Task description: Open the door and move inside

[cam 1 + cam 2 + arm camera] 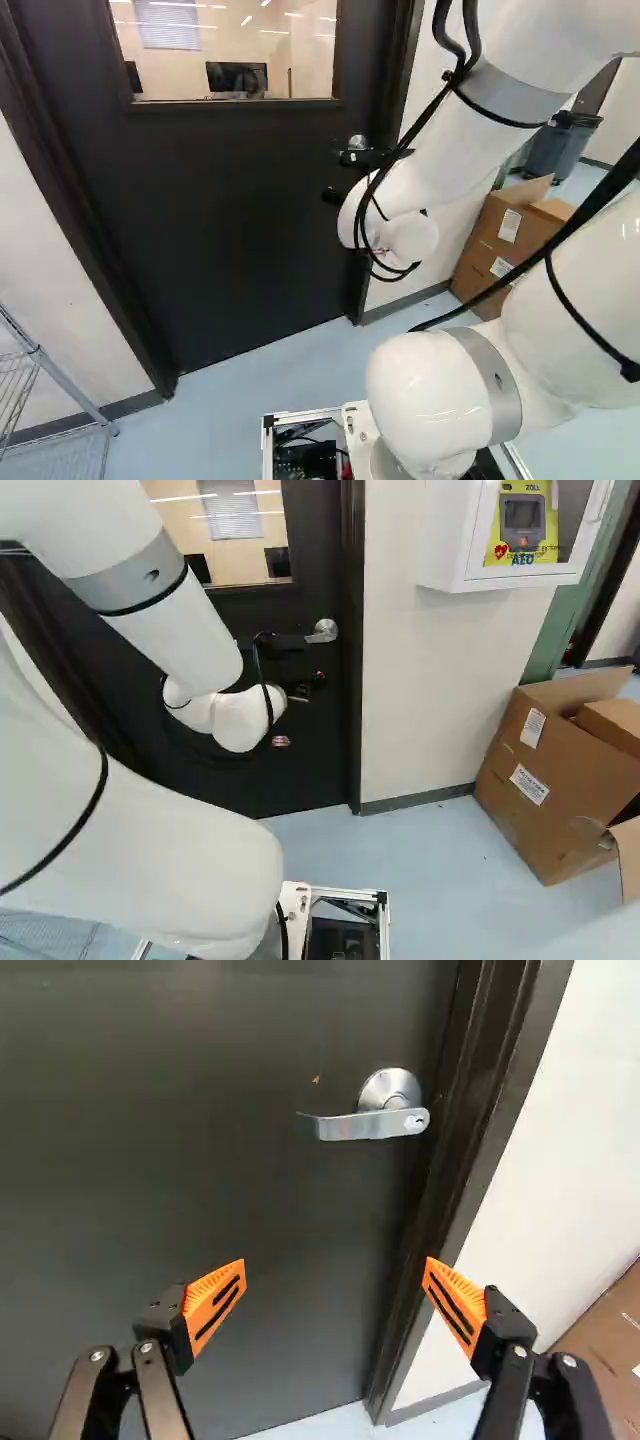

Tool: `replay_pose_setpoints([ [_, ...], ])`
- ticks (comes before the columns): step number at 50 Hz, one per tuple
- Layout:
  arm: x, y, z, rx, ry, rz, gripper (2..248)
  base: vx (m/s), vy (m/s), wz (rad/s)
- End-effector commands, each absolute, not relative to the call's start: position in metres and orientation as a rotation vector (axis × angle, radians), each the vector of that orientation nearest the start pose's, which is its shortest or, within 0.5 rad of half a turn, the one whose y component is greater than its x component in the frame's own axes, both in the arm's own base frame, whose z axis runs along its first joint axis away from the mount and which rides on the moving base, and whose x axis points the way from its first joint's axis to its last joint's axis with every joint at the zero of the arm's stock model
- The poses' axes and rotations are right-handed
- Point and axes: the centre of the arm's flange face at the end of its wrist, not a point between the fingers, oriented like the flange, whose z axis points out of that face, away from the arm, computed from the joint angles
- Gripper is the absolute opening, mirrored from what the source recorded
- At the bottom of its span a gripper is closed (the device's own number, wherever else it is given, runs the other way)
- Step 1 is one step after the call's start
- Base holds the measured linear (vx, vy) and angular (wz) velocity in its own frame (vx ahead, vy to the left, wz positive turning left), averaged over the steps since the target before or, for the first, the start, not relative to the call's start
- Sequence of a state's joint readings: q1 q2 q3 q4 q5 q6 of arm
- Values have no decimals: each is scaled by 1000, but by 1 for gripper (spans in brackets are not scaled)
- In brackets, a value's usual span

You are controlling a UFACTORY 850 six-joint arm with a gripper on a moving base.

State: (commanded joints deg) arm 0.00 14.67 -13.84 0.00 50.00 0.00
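Nearest, the black hand (335,1263) stands wide open, its orange pads (213,1305) well apart, holding nothing. Beyond, the metal lever handle (370,1125) sits on the seemingly closed door (180,1180), beside the frame (488,1110). Stage, as judged: approach to the handle. The next move calls for raising the hand, aligning it with the lever, then pressing down to unlatch.

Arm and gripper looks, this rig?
Arm: glossy white, rounded joints and tubular links, grey bands at some joints. Black cables run along the outside, strapped on by thin black ties. Gripper: two black fingers on dark metallic-looking links with silver screws; orange, wedge-shaped pads with fine ribs and black slots.
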Motion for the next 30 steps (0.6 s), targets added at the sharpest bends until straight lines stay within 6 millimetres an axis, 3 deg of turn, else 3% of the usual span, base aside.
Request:
replay_pose_setpoints([
  [30, 350, 2, 452, -2358, -41, -2069, 247, 0, 0, 0],
])
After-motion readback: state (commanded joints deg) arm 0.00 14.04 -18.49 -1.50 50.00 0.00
